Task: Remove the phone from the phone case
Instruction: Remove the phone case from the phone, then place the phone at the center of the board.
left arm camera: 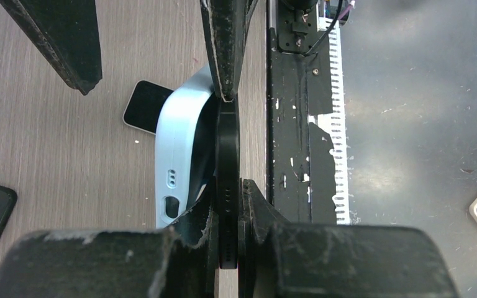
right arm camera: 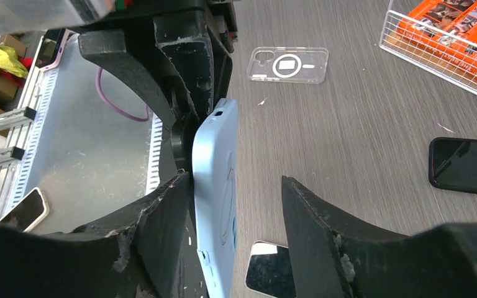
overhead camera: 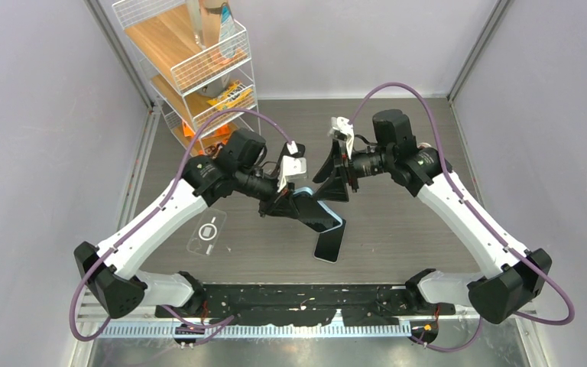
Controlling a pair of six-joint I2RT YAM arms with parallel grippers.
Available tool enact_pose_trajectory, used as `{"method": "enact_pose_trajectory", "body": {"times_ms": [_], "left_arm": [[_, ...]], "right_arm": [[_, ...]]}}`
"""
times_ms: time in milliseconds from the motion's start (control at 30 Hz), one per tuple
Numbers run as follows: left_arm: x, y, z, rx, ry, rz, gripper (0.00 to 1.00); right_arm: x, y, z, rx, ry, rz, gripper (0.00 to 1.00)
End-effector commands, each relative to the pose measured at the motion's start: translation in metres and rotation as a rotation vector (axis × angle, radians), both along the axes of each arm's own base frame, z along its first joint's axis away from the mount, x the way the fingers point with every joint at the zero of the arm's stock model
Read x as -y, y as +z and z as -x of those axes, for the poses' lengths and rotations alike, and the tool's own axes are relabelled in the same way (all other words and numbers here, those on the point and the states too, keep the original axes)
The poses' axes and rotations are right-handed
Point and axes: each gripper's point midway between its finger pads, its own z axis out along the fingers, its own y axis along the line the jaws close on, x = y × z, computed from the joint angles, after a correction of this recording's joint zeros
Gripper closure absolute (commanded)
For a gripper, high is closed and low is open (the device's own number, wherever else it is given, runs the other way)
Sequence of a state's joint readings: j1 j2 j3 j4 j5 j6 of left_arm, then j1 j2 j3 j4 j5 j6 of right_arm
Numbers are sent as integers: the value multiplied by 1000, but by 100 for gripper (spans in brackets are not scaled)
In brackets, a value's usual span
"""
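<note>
My left gripper [left arm camera: 228, 192] is shut on the black phone [left arm camera: 228, 155], which I see edge-on and held above the table. The light blue phone case [left arm camera: 177, 149] is peeled off the phone's left side and bows away from it, its far end still at the phone. My right gripper [right arm camera: 235, 180] is open and straddles the case [right arm camera: 217, 186]. The case rests against its left finger [right arm camera: 161, 211], with a gap to the right finger [right arm camera: 310, 217]. From above, both grippers [overhead camera: 290, 200] [overhead camera: 335, 183] meet over the table's middle.
A white-edged phone [overhead camera: 330, 245] lies on the table under the held one. A clear case [overhead camera: 208, 232] lies to the left and a dark phone [right arm camera: 466, 166] sits nearby. A wire shelf rack [overhead camera: 199, 61] stands at the back left. The black rail [overhead camera: 298, 298] runs along the near edge.
</note>
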State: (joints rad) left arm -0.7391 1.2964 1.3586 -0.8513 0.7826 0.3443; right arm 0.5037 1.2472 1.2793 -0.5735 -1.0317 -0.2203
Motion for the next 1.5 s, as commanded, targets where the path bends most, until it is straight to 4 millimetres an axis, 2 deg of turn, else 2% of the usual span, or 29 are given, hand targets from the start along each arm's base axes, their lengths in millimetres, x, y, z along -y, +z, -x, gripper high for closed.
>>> {"method": "enact_pose_trajectory", "body": {"times_ms": [0,233,700,767,833,867,933,1033,1100,1167,1300,1467], "left_arm": [[11,29,0,88,-47,83,100],[13,28,1,93,-55,78,100],[22,30,-14,118,-4,63,100],[22,31,-16,127,5,63,100],[21,32,-17,135,11,65,100],[21,30,-18,136,15,61,100],[18,28,-17,142,17,53,100],[6,17,-12,158,-12,16,99],[-10,2,-6,157,-50,-43,96],[-32,-18,-1,128,-87,-134,94],[-75,-48,1,47,-146,-294,94],[-110,-62,2,-155,-179,-385,98]], "right_arm": [[-7,22,-4,61,3,-38,40],[-11,16,-5,61,-4,-21,47],[-18,-9,-11,52,-43,39,50],[-20,-15,-9,36,-34,46,54],[-21,-20,-7,23,-26,50,65],[-21,-22,-6,18,-21,51,76],[-20,-26,-7,20,-31,64,92],[-10,-24,-20,70,-96,87,94],[0,-19,-28,95,-149,89,95],[9,-12,-32,124,-191,86,95],[18,-14,-34,161,-235,102,95],[28,-18,-36,173,-276,116,95]]}}
